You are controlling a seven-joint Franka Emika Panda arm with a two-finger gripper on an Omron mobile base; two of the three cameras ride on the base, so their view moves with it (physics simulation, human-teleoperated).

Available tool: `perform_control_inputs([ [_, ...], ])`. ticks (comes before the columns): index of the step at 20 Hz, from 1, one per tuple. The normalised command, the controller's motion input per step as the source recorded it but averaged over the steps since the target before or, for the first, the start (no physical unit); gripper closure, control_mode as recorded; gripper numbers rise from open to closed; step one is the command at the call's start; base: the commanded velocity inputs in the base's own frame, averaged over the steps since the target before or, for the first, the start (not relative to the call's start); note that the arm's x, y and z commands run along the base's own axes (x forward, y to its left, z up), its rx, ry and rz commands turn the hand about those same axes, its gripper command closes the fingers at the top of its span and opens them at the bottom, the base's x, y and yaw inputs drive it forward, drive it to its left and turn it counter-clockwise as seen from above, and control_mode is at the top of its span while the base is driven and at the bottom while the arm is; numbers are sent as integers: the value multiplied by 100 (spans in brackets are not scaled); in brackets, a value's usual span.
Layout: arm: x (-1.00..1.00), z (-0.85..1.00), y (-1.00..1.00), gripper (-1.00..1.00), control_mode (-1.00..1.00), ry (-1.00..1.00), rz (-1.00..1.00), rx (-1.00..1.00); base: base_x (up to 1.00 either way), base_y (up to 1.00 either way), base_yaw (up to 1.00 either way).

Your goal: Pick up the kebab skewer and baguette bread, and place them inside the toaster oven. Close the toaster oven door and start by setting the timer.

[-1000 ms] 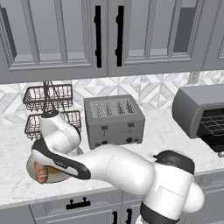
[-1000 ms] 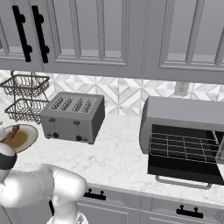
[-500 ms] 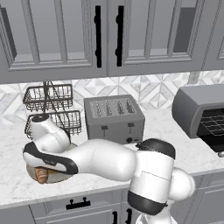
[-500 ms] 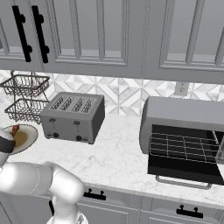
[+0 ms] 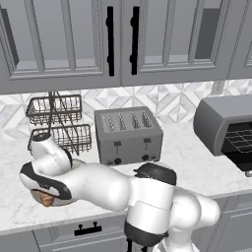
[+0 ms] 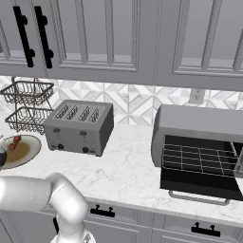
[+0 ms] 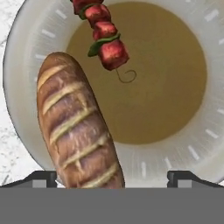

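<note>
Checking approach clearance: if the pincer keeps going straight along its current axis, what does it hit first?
Probably the baguette bread: it lies on the plate and runs down between the open fingertips. The kebab skewer sits farther up the plate, off that line. Depth is hard to judge.

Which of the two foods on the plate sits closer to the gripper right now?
The baguette bread: in the hand view its near end runs down between the open gripper tips, while the kebab skewer lies farther up the plate, apart from the loaf.
</note>
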Motion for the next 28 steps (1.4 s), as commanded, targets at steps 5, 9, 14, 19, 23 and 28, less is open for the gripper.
perform_control_inputs([
  [5, 27, -25, 27, -100, -100, 0, 0, 0, 0, 0, 0],
  [9, 18, -9, 24, -100, -100, 0, 0, 0, 0, 0, 0],
  [14, 11, -30, 1, -100, -100, 0, 0, 0, 0, 0, 0],
  [19, 1, -28, 0, -100, -100, 0, 0, 0, 0, 0, 0],
  [23, 0, -8, 0, 100, -100, 2, 0, 0, 0, 0, 0],
  [28, 0, 9, -2, 100, -100, 0, 0, 0, 0, 0, 0],
])
